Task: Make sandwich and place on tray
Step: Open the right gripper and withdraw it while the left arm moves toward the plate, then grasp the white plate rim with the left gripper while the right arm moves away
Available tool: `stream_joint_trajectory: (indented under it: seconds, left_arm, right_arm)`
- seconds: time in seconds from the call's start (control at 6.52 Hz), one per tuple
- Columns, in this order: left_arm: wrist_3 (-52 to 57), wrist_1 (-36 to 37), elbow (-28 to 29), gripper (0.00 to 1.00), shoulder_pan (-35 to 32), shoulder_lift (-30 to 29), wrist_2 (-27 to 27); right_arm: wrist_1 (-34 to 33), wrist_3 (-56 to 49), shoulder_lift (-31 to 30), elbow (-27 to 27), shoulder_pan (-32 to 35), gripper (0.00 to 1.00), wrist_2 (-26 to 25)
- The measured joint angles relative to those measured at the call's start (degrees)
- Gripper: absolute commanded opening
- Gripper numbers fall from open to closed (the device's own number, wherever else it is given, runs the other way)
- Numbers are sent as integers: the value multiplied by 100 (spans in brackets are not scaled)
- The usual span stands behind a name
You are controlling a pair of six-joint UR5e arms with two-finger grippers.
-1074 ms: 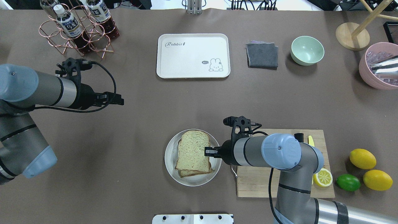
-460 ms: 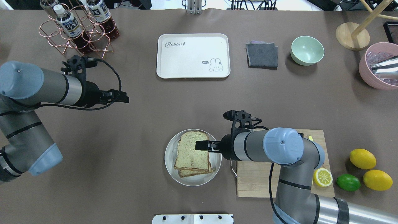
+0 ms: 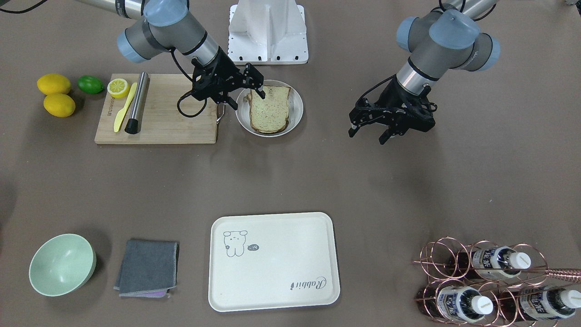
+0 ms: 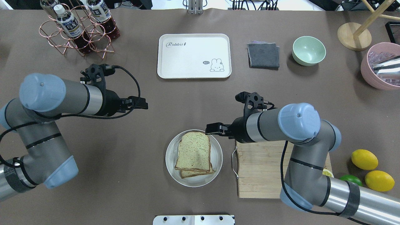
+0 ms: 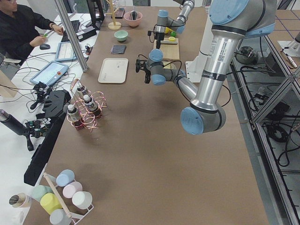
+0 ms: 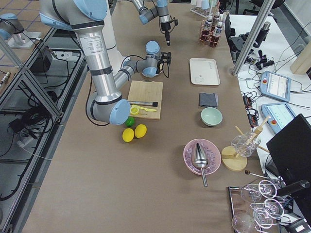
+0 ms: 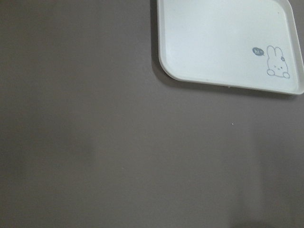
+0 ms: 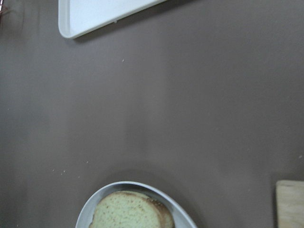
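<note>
The sandwich [image 4: 193, 154] lies on a round grey-white plate [image 4: 171, 162]: two speckled bread slices stacked, the lower one peeking out at the near edge. The egg is hidden. It also shows in the front view [image 3: 269, 109] and the right wrist view [image 8: 128, 211]. My right gripper [image 4: 210, 128] [image 3: 245, 96] is open and empty, just past the plate's far right rim and above it. My left gripper [image 4: 142, 103] [image 3: 368, 135] is open and empty over bare table, left of the plate. The cream tray [image 4: 193, 56] [image 3: 272, 261] [image 7: 228, 42] stands empty at the far middle.
A wooden cutting board [image 4: 256, 175] with a yellow knife [image 3: 123, 109] and steel rod [image 3: 136, 102] lies right of the plate. Lemons [image 4: 364, 159] and a lime [image 4: 350, 179] are beyond it. A bottle rack [image 4: 78, 29], grey cloth [image 4: 263, 55], green bowl [image 4: 308, 50] and pink bowl [image 4: 379, 67] line the far side.
My right gripper has pulled off the sandwich and moved up and toward the far side of the plate; the top slice has settled flat. My left gripper has moved right, toward the table's middle.
</note>
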Motion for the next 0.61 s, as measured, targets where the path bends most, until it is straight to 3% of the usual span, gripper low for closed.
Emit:
stream_joint_trajectory:
  seconds: [0.31, 0.61]
  left_arm:
    - [-276, -2, -28, 77, 785, -69, 714]
    - [-312, -5, -7, 69, 1229, -101, 1095]
  right_arm:
    - [-51, -114, -166, -18, 635, 99, 504]
    - [-54, -149, -256, -83, 881, 99, 569]
